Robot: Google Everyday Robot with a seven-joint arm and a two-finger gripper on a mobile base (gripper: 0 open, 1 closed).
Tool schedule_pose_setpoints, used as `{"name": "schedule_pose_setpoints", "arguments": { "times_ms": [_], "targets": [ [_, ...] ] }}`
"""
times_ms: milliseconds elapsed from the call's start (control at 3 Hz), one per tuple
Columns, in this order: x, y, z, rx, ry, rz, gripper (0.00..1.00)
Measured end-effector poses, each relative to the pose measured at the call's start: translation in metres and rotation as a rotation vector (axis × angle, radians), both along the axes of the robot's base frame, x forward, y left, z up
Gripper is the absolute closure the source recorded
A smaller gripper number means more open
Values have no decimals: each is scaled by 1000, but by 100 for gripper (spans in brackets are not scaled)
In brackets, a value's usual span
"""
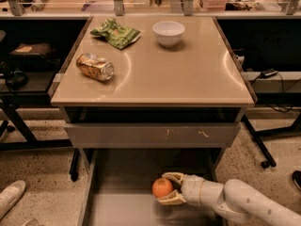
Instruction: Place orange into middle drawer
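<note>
grip: the orange (162, 187) is being held clamped in the pincer (164, 189) | place: both are being held over the grey floor of the open middle drawer (123, 207), right of centre | risk: if released while raised, the round fruit could be sent rolling or bouncing out

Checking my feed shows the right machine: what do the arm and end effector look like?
The end effector, low in the view over the open middle drawer, has two curved, pale yellowish fingers on a white, rounded wrist. The arm behind it is smooth, glossy white, in thick tubular segments with darker seams at the joints. No cables or markings show.
</note>
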State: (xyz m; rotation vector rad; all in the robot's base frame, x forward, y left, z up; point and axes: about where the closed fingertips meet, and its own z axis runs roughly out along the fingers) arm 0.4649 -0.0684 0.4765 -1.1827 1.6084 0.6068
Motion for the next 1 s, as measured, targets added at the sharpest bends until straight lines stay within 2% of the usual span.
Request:
{"name": "schedule_pose_setpoints", "arguments": {
  "times_ms": [333,667,1000],
  "targets": [
    [9,-5,-54,-92,-4,-6,100],
    [13,-15,-84,-163,-16,-19,100],
    [14,-19,-91,-187,-21,-26,82]
  ]
}}
